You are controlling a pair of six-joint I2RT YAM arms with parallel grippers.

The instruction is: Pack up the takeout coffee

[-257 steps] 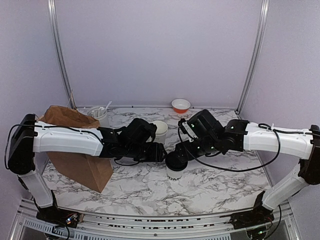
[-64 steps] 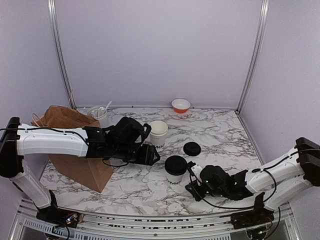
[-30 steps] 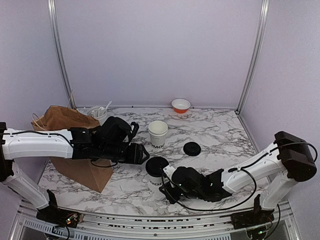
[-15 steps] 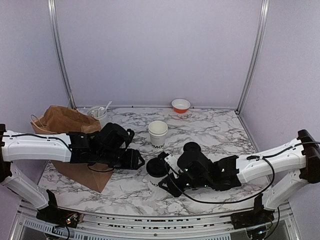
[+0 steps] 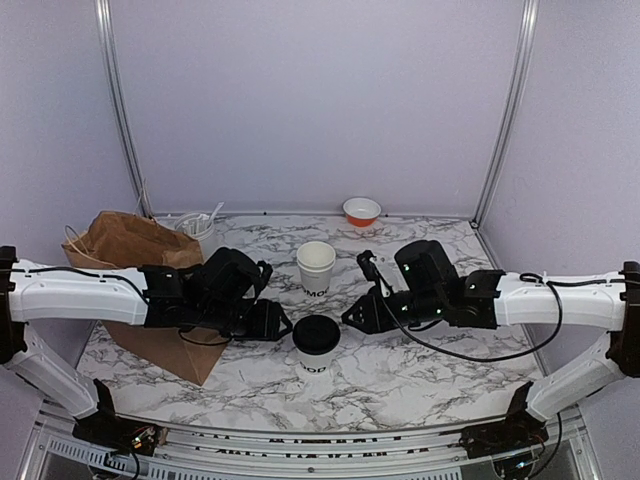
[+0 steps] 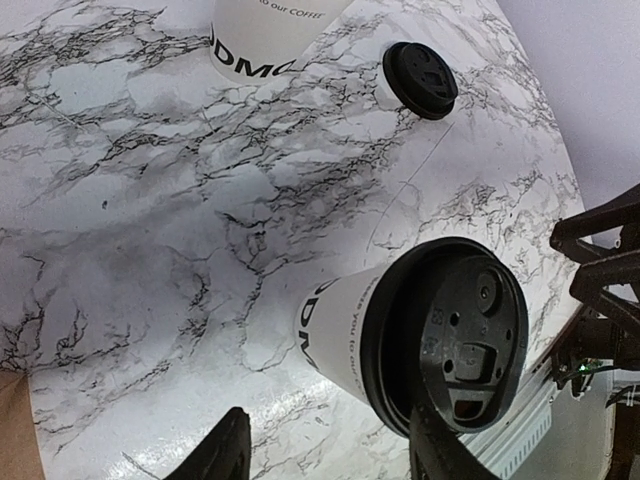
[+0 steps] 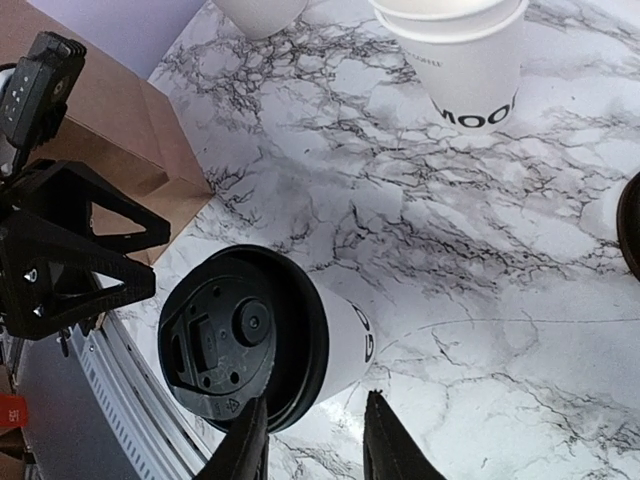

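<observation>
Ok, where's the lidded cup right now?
In the top view the lidded cup stands upright at front centre of the table, between the left fingers and the right fingers, with the open cup just behind it.

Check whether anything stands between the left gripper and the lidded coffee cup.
Nothing visible does. The left gripper sits open just left of the lidded cup, with only bare marble table between them.

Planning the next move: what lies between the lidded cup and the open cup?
Only bare marble table lies between lidded cup and open cup, as the top view shows.
</observation>
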